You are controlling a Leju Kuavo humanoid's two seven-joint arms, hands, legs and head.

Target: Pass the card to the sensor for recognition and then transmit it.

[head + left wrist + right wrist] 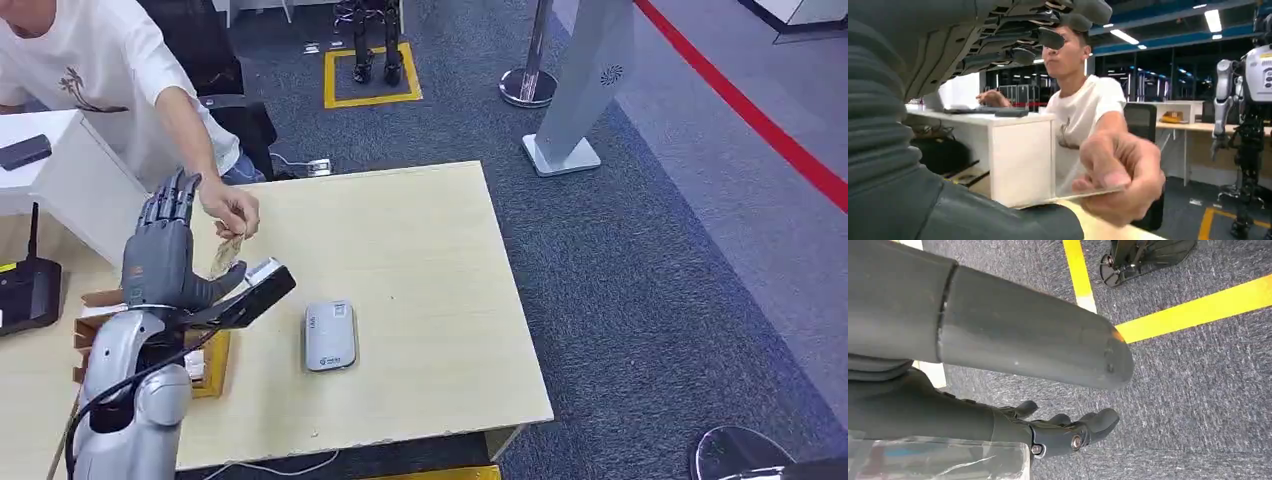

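Handover step: the left hand (160, 255) hangs spread and empty above the bench (420, 300), the card (1083, 192) pinched in the person's hand (1120, 177) just beside it. The right hand (1068, 432) hangs loose, holding nothing. The reader (329, 335) lies untouched; next comes withdrawal.

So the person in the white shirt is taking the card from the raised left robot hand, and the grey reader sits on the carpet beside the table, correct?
Not quite. The head view shows the grey reader lying on the wooden table, not on the carpet. The rest stands: the person's hand pinches the card at the raised left robot hand.
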